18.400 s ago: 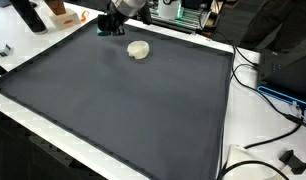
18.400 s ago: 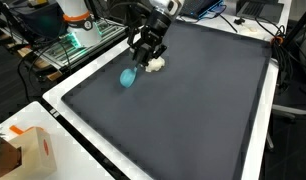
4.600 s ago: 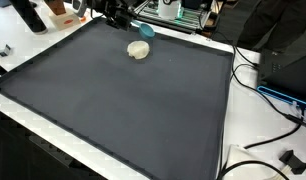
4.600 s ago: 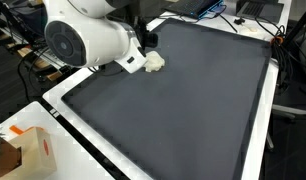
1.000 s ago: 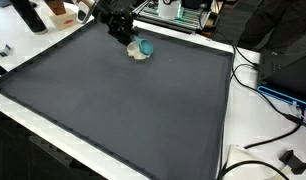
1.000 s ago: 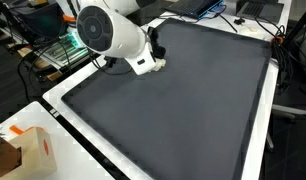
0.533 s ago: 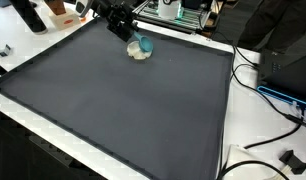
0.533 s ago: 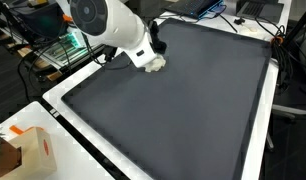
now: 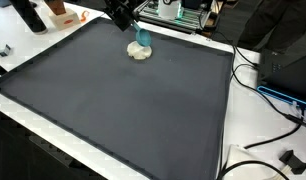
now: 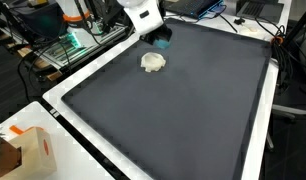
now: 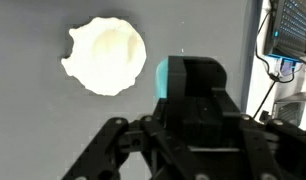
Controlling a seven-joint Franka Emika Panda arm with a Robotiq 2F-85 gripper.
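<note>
Over the last second you lifted the gripper [image 9: 139,30] off the cream lump [image 11: 105,58], which stayed on the dark mat [image 9: 143,110], and the teal scoop [image 11: 188,80] came up clamped between the fingers, so the grasp apparently held, the lump at 10 o'clock of the scoop in the wrist view, clear of it.

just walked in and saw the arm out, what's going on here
The robot's gripper is shut on a small teal scoop, which seems to be held a little above the dark mat, near one edge. A cream-coloured lump lies on the mat close beside the scoop, not touching it.
</note>
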